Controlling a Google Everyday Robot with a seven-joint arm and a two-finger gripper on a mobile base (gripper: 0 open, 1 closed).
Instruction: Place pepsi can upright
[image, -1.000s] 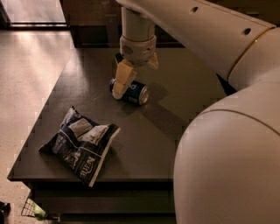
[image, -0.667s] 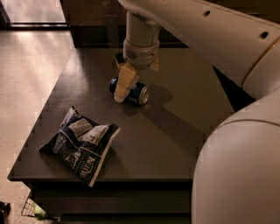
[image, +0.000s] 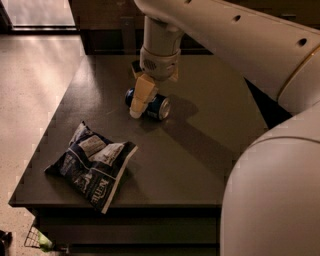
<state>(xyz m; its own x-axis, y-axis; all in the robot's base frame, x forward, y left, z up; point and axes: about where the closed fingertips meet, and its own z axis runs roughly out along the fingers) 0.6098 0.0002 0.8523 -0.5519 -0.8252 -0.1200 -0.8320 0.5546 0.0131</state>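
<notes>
The pepsi can (image: 159, 107), dark blue with a silver end, lies on its side on the dark table (image: 200, 150), toward the back middle. My gripper (image: 138, 98) hangs straight down from the white arm over the can's left half. Its tan near finger (image: 142, 96) reaches down in front of the can almost to the table, and the other finger (image: 136, 67) shows behind the can. The fingers stand apart on either side of the can, and I cannot tell whether they touch it.
A crinkled blue-and-white snack bag (image: 95, 167) lies near the table's front left corner. The arm's large white body (image: 270, 200) fills the right foreground. The table's left edge drops to a light floor (image: 30, 100). A dark cabinet (image: 110, 30) stands behind.
The gripper has come down a little over the can, its near finger now reaching close to the table. The can and the bag have not moved.
</notes>
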